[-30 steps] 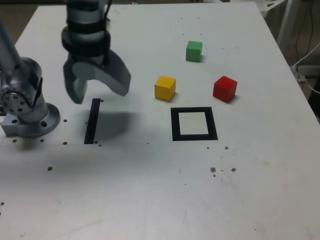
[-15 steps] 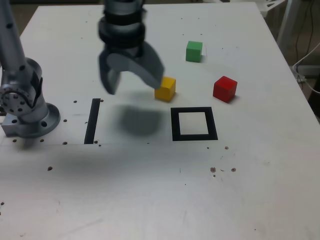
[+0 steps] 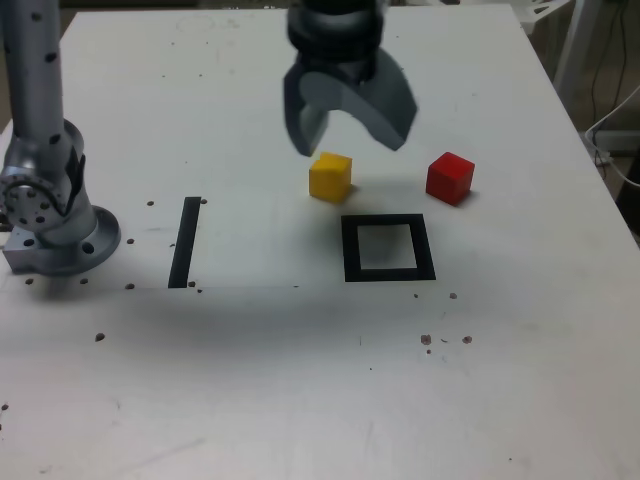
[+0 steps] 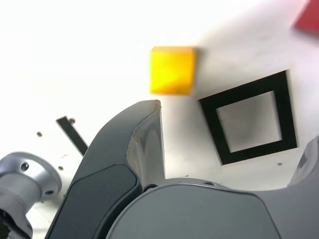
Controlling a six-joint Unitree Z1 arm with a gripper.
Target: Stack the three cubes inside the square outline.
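Note:
My gripper (image 3: pixel 348 140) hangs open and empty above the table, just behind the yellow cube (image 3: pixel 330 176) in the exterior view. To the exterior view's right of the yellow cube sits the red cube (image 3: pixel 450 178). The green cube is hidden behind the gripper. The square outline (image 3: pixel 350 250) lies in front of both cubes with nothing inside it. In the wrist view one dark finger (image 4: pixel 142 134) reaches toward the yellow cube (image 4: pixel 172 69), the square outline (image 4: pixel 211 128) lies beside it, and a corner of the red cube (image 4: pixel 309 17) shows at the edge.
The arm's grey base (image 3: pixel 55 225) stands at the exterior view's left. A straight black tape strip (image 3: pixel 185 241) lies between the base and the outline. The white table (image 3: pixel 300 380) has small dark specks; cables and a stand sit past its right edge.
The open gripper has swung from above the tape strip toward the exterior view's right, passing the yellow cube and now covering the green cube. The cubes have not moved.

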